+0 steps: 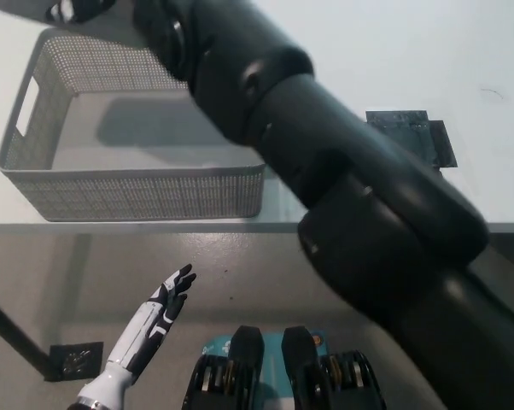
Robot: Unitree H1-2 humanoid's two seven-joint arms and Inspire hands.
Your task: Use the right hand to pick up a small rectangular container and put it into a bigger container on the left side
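My black right arm (325,171) reaches across the head view from the bottom right to the top left corner. There my right hand (95,8) is mostly cut off by the picture's top edge. It holds a small grey container (22,5) above the far left side of the big grey mesh basket (129,175). Only a sliver of that container shows. The basket stands on the white table (368,51) at the left, and the arm hides its right part. My white left hand (173,290) rests low at the lower left, open, below the table's edge.
A dark square patch (423,137) lies on the table at the right, partly behind the arm. The table's front edge (154,226) runs across the middle. Below it is bare floor with a dark marker (69,360) at the lower left.
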